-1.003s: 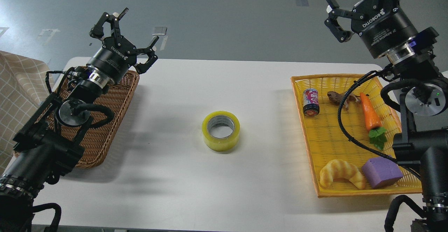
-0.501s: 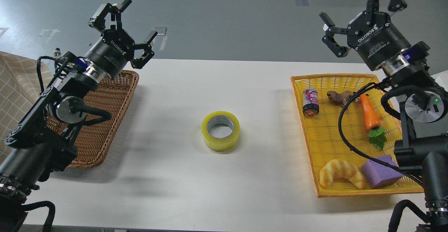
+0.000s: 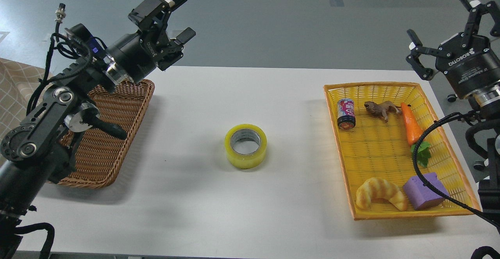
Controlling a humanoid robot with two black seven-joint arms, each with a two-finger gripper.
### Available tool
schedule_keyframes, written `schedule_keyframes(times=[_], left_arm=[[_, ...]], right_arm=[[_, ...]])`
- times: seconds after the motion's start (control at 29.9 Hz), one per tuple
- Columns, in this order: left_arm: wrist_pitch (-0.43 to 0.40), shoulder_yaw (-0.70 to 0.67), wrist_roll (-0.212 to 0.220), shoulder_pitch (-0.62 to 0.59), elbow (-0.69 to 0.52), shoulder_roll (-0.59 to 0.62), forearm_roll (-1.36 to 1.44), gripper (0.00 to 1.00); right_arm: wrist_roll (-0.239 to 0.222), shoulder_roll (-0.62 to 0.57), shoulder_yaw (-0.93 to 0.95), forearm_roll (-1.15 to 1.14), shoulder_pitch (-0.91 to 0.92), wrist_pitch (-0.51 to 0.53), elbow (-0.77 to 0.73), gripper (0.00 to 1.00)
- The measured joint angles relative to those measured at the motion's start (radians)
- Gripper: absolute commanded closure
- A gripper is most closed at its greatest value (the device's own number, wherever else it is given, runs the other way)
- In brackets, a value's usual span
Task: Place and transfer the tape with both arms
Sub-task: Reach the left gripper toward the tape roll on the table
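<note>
The yellow tape roll [image 3: 246, 146] lies flat on the white table [image 3: 203, 196], near its middle, with its pale core facing up. My left gripper [image 3: 177, 18] is open and empty, raised above the far left of the table, beyond the wicker basket [image 3: 113, 134]. My right gripper [image 3: 449, 24] is open and empty, raised at the far right, past the far corner of the yellow tray [image 3: 375, 149]. Both grippers are well apart from the tape.
The brown wicker basket stands on the left under my left arm. The yellow tray on the right holds a small can [image 3: 346, 113], a toy animal [image 3: 381, 108], a carrot [image 3: 412, 124], a croissant toy [image 3: 381, 194] and a purple block [image 3: 425, 192]. A black cable [image 3: 420, 161] crosses the tray.
My left gripper has swung up and to the right, turning sideways. My right arm has moved right and back, off the tray. The tape has not moved.
</note>
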Motion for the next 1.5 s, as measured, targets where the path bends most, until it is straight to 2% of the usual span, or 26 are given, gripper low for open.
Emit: schedule_keyframes(times=[0.17,0.3,0.43,0.6,0.7,0.8,0.94,1.07,1.24,1.5], left_arm=[[0.040,0.030,0.009,0.005,-0.100,0.002,0.101,0.01],[0.069,0.095,0.010,0.004,-0.126,0.001,0.246,0.01],[0.147,0.164,0.005,0.001,-0.128,-0.009,0.464,0.01],[0.300,0.263,0.003,-0.013,-0.129,-0.015,0.697,0.01],[0.333,0.340,0.003,-0.032,-0.129,-0.013,0.800,0.01],[0.339,0.425,0.004,-0.046,-0.129,-0.007,0.915,0.01],[0.341,0.473,0.007,-0.047,-0.125,-0.014,1.031,0.01],[0.341,0.530,0.022,-0.046,-0.123,-0.018,1.053,0.01],[0.332,0.566,0.064,-0.063,-0.103,-0.017,1.058,0.01],[0.299,0.617,0.086,-0.084,-0.070,-0.017,1.065,0.01]], right_arm=[[0.001,0.000,0.018,0.000,-0.031,0.000,0.000,0.00],[0.001,-0.001,0.029,0.000,-0.044,0.000,0.000,0.01],[0.001,-0.001,0.039,0.001,-0.049,0.000,-0.001,0.01],[0.002,0.006,0.041,0.001,-0.053,0.000,-0.001,0.01],[0.002,0.012,0.041,0.001,-0.053,0.000,-0.001,0.00],[0.002,0.013,0.040,0.001,-0.053,0.000,-0.001,0.01],[0.002,0.013,0.040,0.001,-0.054,0.000,-0.001,0.01],[0.002,0.013,0.040,0.001,-0.054,0.000,-0.001,0.01],[0.002,0.013,0.040,0.001,-0.055,0.000,-0.002,0.01],[0.002,0.013,0.040,0.001,-0.063,0.000,-0.004,0.01]])
